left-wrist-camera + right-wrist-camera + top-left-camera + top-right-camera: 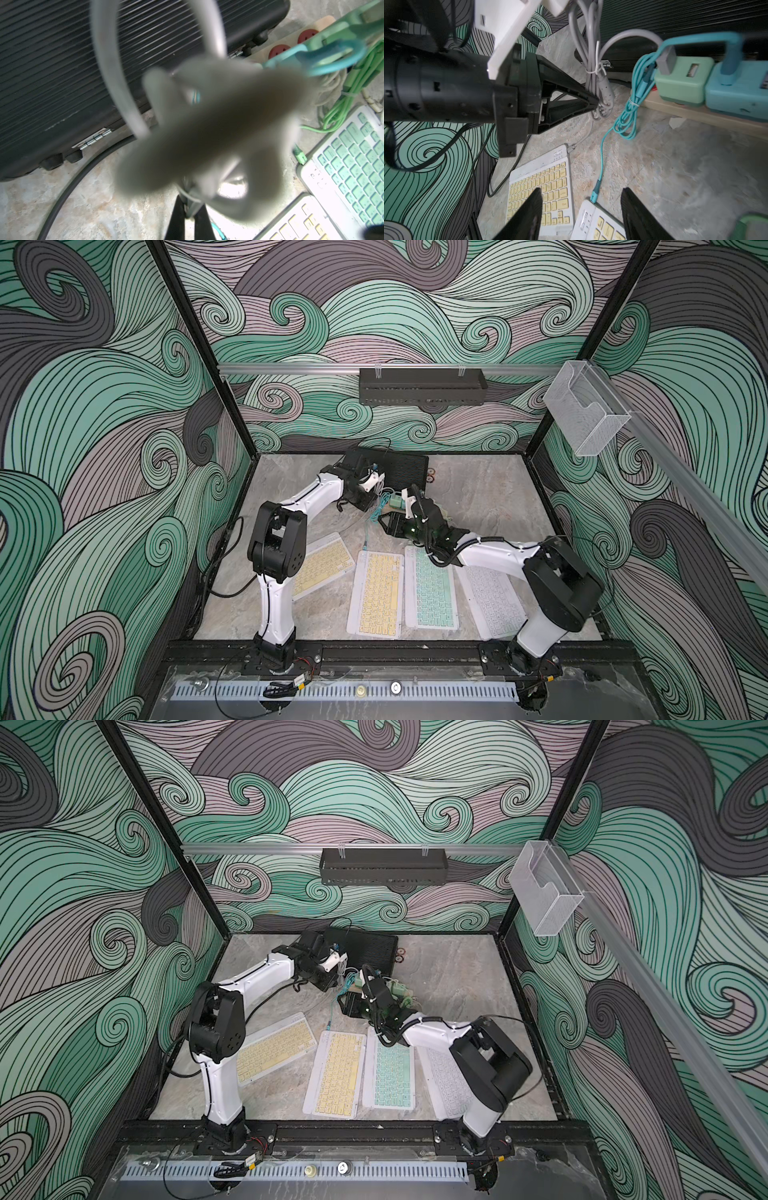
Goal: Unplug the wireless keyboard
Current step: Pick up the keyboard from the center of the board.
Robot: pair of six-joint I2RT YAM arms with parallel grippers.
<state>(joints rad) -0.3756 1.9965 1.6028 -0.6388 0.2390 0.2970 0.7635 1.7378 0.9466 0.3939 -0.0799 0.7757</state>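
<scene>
The step in hand looks like freeing the grey cable (591,68) that feeds the tilted yellow keyboard (550,176). That keyboard lies flat on the table, well out from the power strip (695,113) on the robot's side and toward the left arm. The cable's small plug (570,148) is seated in the keyboard corner nearest the strip. The left gripper (595,101) is pinched fully shut on the tied bundle of this cable, near the strip's end. The cable's other end, a grey connector (665,62), sits in the green charger (683,81) on the strip. The right gripper (581,191) hangs on the robot's side of the strip with its fingers (529,216) roughly half apart and nothing between them. In its wrist view it seems lined up with the teal cable (601,162), which is plugged into a second yellow keyboard (602,226). Which of the two keyboards is meant I cannot tell, and neither looks unplugged yet. The next move probably calls for closing on a plug body itself and drawing it straight out in line with its socket. A tug on the bundle alone would likely drag the light keyboard toward the strip.
</scene>
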